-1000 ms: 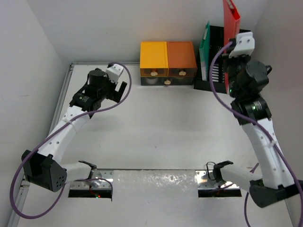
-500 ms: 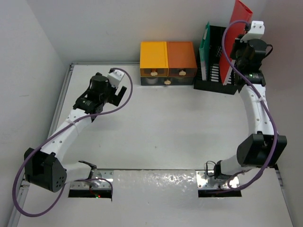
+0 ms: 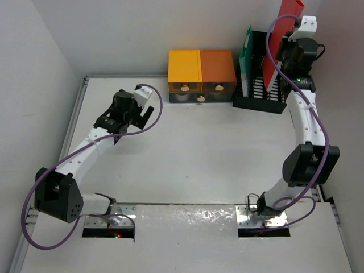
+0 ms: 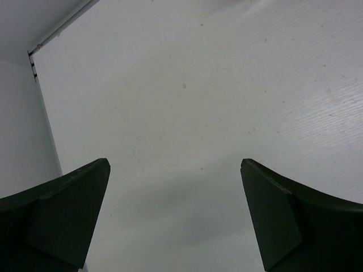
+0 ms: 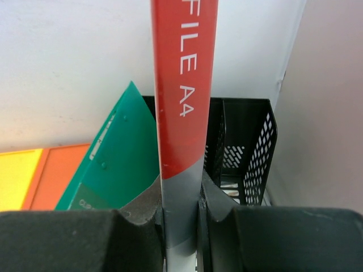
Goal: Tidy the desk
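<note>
The desk [image 3: 193,148] is a wide white tabletop. My right gripper [image 3: 284,52] is raised at the back right corner, shut on the spine of a red A4 file [image 3: 287,23]. In the right wrist view the red file [image 5: 184,85] stands upright, pinched between both fingers [image 5: 221,198] of the right gripper [image 5: 181,198]. It hangs tilted over a black mesh file rack [image 3: 261,96], whose slots [image 5: 249,147] lie just beyond it. A green folder [image 3: 245,54] leans in the rack's left slot. My left gripper [image 3: 140,118] hovers open over the bare desk [image 4: 187,85], its jaws wide and holding nothing.
A yellow drawer box [image 3: 184,71] and an orange one [image 3: 219,71] sit on a dark base against the back wall, left of the rack. A metal rail [image 3: 74,125] runs along the desk's left edge. White walls close in on the left, back and right.
The right arm has swung the red file back, over the rack's rear slots. The left gripper has drifted slightly nearer and right, still open.
</note>
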`<state>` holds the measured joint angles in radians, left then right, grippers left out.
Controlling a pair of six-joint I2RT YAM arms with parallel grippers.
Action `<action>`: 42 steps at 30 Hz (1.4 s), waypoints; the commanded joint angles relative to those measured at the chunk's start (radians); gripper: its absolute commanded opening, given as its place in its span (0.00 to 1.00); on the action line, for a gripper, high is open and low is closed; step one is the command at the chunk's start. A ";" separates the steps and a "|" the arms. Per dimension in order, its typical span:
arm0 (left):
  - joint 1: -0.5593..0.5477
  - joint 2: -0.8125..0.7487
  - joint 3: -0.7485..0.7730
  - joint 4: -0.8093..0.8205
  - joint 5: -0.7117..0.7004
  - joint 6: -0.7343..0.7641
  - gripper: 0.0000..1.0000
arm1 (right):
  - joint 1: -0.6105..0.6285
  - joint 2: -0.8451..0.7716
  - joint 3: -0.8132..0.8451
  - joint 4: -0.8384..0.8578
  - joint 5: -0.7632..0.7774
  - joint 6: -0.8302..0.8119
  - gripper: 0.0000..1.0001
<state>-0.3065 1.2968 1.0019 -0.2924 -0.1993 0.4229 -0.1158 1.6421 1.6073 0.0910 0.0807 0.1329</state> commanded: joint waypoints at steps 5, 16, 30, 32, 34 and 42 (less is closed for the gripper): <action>0.007 -0.002 0.012 0.045 -0.014 0.011 1.00 | -0.005 0.045 0.063 0.148 0.005 -0.038 0.00; 0.007 0.007 0.007 0.048 -0.019 0.016 1.00 | -0.005 0.071 -0.249 0.583 -0.045 -0.082 0.00; 0.007 0.077 0.021 0.041 -0.032 0.024 1.00 | -0.004 0.205 -0.336 0.929 -0.087 -0.163 0.00; 0.007 0.081 0.023 0.039 -0.034 0.025 1.00 | -0.004 0.214 -0.320 0.926 -0.087 -0.174 0.00; 0.007 0.088 0.023 0.038 -0.038 0.027 1.00 | -0.004 0.242 -0.314 0.928 -0.088 -0.182 0.00; 0.007 0.104 0.024 0.032 -0.031 0.027 1.00 | -0.004 0.334 -0.345 1.041 -0.117 -0.199 0.00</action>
<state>-0.3065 1.3952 1.0019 -0.2882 -0.2283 0.4446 -0.1162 1.9533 1.2423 0.9874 -0.0025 -0.0547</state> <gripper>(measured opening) 0.996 0.170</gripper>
